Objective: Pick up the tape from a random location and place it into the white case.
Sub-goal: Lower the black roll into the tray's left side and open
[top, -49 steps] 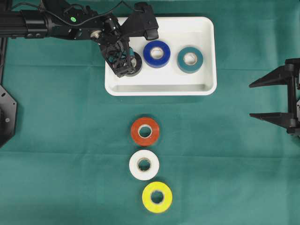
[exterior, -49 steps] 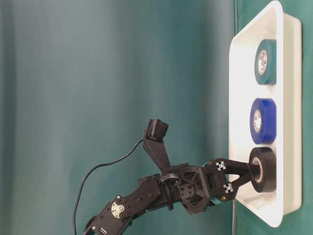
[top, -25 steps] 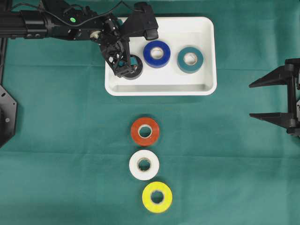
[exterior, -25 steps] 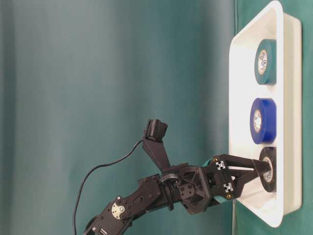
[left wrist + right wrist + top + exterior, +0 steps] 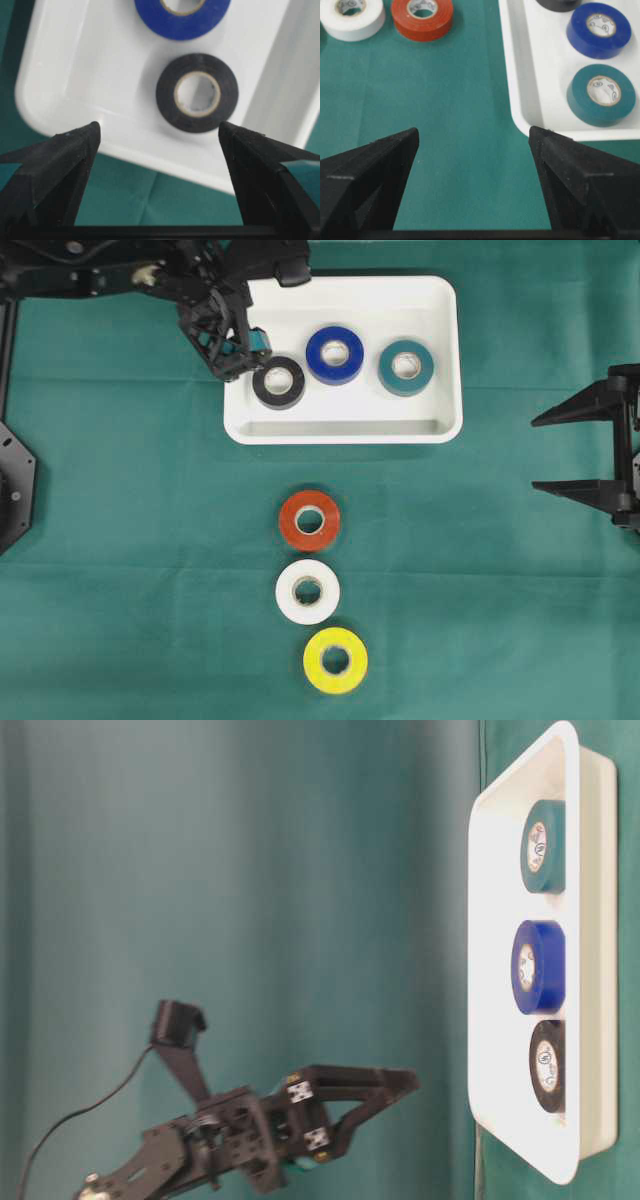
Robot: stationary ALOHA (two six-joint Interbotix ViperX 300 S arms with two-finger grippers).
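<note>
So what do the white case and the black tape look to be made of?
White case: seemingly moulded plastic, glossy; rounded corners and soft highlights along its rim. Black tape: smooth, slightly shiny wound band, probably vinyl, on a pale core that looks like cardboard.

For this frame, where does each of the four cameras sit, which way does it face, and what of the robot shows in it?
Overhead exterior: straight down; white case, red, white, yellow rolls; both arms.
Table-level exterior: picture turned sideways, case upright at right; left gripper open.
Left wrist-mounted: down between its fingers at black roll.
Right wrist-mounted: over cloth beside the case; right gripper open.
Shared: all show the blue roll.
</note>
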